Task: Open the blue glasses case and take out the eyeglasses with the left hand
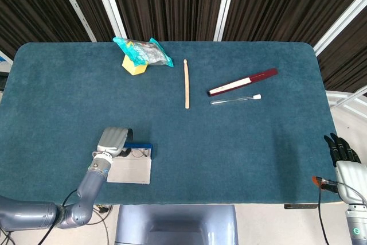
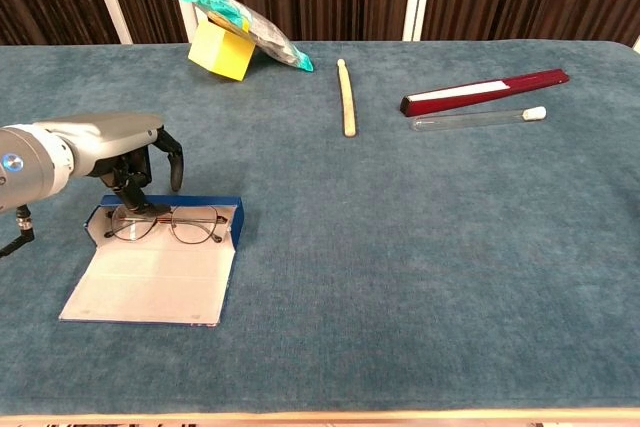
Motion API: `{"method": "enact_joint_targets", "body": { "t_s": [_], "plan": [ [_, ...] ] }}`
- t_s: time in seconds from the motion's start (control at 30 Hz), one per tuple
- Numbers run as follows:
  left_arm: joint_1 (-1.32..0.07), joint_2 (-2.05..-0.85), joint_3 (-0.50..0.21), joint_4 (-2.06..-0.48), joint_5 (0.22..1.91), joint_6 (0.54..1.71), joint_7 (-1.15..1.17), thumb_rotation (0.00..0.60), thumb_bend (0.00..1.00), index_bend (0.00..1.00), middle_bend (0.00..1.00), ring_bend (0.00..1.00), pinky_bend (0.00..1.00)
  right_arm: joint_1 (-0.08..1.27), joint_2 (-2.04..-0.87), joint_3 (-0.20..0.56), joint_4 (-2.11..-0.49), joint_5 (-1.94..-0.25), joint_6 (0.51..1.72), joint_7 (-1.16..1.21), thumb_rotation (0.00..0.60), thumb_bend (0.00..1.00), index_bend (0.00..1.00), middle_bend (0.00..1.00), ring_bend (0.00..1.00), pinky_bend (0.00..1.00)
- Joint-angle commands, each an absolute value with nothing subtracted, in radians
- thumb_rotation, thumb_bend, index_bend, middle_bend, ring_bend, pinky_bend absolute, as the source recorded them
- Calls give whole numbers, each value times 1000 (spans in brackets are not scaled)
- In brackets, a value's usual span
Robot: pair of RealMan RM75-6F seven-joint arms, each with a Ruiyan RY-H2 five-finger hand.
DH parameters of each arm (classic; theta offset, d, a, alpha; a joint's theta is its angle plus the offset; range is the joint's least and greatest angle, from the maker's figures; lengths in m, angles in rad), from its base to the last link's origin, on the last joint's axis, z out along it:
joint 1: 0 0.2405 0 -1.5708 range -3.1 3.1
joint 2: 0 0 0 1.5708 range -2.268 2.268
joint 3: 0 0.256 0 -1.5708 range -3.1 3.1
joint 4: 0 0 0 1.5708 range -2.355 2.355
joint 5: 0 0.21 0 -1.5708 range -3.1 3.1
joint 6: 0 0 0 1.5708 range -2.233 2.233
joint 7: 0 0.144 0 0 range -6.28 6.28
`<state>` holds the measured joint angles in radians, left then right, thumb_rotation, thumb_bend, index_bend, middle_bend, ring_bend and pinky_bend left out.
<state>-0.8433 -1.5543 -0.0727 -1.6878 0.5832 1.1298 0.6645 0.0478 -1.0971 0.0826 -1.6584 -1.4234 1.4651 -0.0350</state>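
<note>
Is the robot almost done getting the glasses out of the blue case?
About halfway. The blue glasses case already lies open, flap flat on the table. The left robot hand reaches its fingertips down at the eyeglasses, which lie in the case. Lifting them out is left. The right robot hand hangs beside the table.

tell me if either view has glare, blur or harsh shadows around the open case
Chest view: sharp and evenly lit, the eyeglasses crisp in the blue glasses case, only a soft shadow under the left hand. Head view: no glare either, but the case is small and the left hand hides part of it.
</note>
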Motion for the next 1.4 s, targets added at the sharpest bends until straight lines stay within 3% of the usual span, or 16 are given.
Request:
{"method": "enact_joint_targets", "body": {
  "t_s": [0.03,0.4,1.1,1.4],
  "plan": [
    [-843,-1557,-73,-1685,582,1126,667,600,293,473,1000,948,990,48,-1097,83,-1659,-1423,1465,-34,600,178,0,0,0,179],
    [-839,-1563,-79,-1678,579,1118,671,600,344,525,1000,950,992,47,-1098,83,-1658,-1424,1467,-35,600,178,0,0,0,179],
    [-824,-1531,-131,-1638,617,1148,642,600,349,560,1000,952,995,47,-1097,83,-1658,-1422,1466,-35,600,179,0,0,0,179],
    [-800,-1502,-96,-1552,666,1156,653,600,350,564,1000,952,995,47,-1097,84,-1659,-1419,1466,-36,600,179,0,0,0,179]
  ]
}}
